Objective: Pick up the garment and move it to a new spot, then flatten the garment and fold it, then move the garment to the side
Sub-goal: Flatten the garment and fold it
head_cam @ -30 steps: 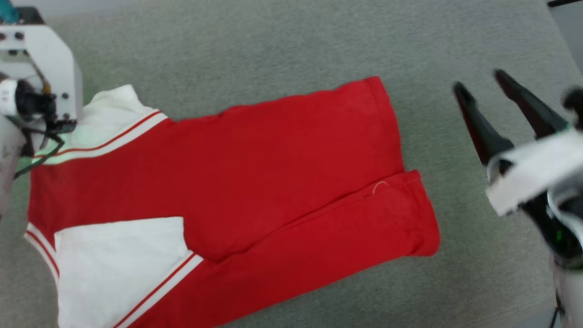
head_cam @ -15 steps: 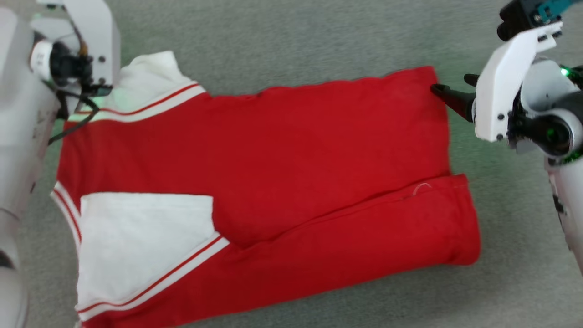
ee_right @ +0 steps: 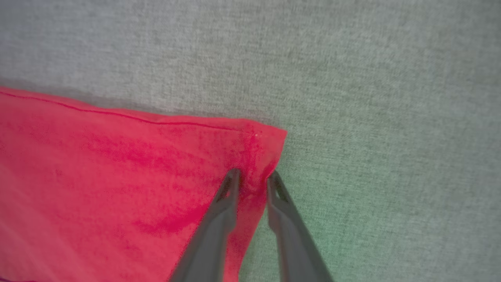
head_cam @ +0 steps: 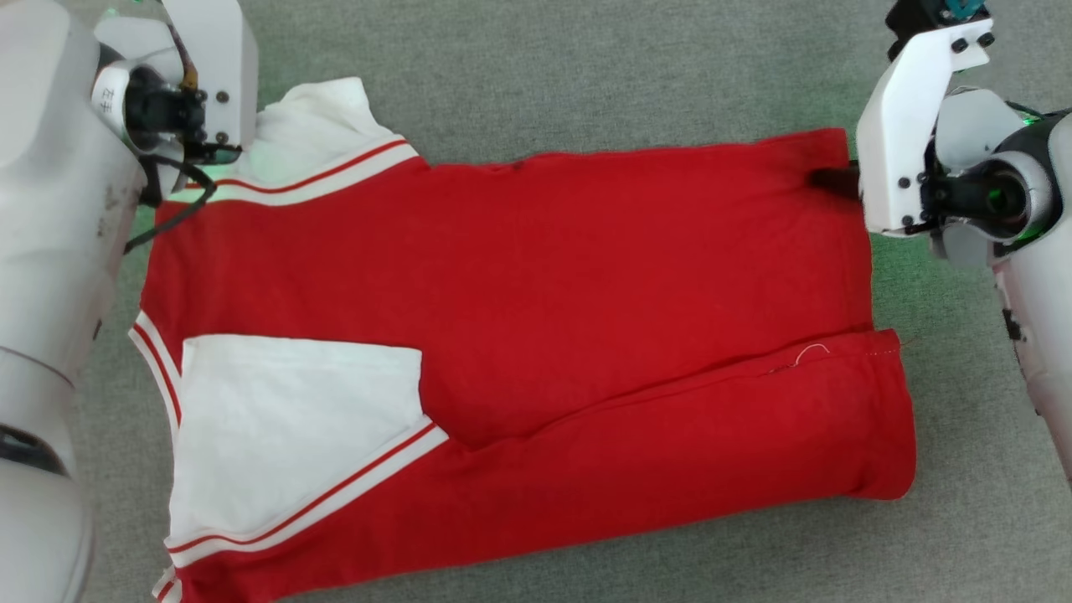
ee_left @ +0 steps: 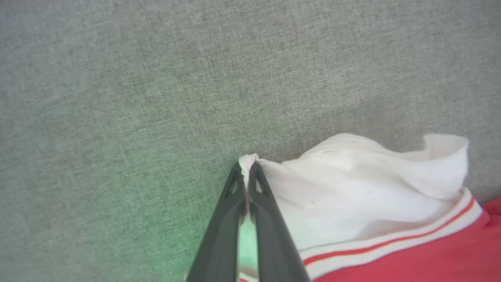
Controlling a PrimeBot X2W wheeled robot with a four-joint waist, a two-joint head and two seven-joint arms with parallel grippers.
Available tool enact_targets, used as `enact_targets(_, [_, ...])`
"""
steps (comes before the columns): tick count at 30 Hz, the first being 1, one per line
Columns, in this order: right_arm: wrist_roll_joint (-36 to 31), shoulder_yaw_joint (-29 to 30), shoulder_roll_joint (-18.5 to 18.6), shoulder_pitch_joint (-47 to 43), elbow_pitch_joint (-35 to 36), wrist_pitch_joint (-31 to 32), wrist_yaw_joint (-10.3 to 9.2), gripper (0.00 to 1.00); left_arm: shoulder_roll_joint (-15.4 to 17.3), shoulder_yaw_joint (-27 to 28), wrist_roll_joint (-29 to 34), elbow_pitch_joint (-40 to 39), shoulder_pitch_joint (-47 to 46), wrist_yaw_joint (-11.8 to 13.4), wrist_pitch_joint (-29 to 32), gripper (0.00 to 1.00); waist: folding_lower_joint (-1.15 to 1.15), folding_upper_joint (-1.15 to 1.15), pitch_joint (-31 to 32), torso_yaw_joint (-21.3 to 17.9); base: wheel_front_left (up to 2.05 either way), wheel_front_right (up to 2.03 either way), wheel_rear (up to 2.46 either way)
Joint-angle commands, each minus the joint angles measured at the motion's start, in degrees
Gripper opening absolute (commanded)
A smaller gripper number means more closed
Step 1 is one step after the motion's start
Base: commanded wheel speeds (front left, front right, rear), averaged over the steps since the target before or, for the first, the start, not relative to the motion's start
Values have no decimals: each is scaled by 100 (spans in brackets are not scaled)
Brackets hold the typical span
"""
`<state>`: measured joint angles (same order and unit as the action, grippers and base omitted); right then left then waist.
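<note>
The garment, red with white sleeves and striped trim, lies flat on the grey cloth surface, its near side folded over lengthwise. In the left wrist view my left gripper is shut on the edge of the far white sleeve, a tuft of white cloth pinched at the tips. At the other end, my right gripper stands open astride the far corner of the red hem. One finger rests on the cloth, the other at its edge, with puckered fabric between them. From the head, one dark right finger pokes onto the hem.
Grey woven surface runs all around the garment, with bare room beyond it at the far side and to the right. My pale left forearm covers the left edge of the head view.
The head camera has shifted. My right gripper swung in from the right onto the hem's far corner and its jaws have narrowed. The left gripper stays shut on the white sleeve.
</note>
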<state>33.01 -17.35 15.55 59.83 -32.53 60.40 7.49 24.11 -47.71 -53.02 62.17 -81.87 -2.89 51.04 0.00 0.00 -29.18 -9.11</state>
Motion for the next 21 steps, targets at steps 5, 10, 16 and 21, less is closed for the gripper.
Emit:
enact_targets(5, [-72,142,-42,185,-247,-301,0,0,-108,-52,-36,302,246,-63,-112,0,0,0,85,13,0,0,0])
enact_targets(10, [-38,109,6,129,-293,-740,0,0,-152,-10,-90,403,200,-128,-273,0,0,0,242,93,0,0,0])
enact_targets(16, [241,-162,257,-170,-18,-1176,0,0,-159,53,-204,441,146,-268,-374,0,0,0,515,232,0,0,0])
enact_targets(21, [562,-478,618,-556,409,-1397,0,0,-103,44,-268,327,224,-368,-355,0,0,0,766,383,0,0,0])
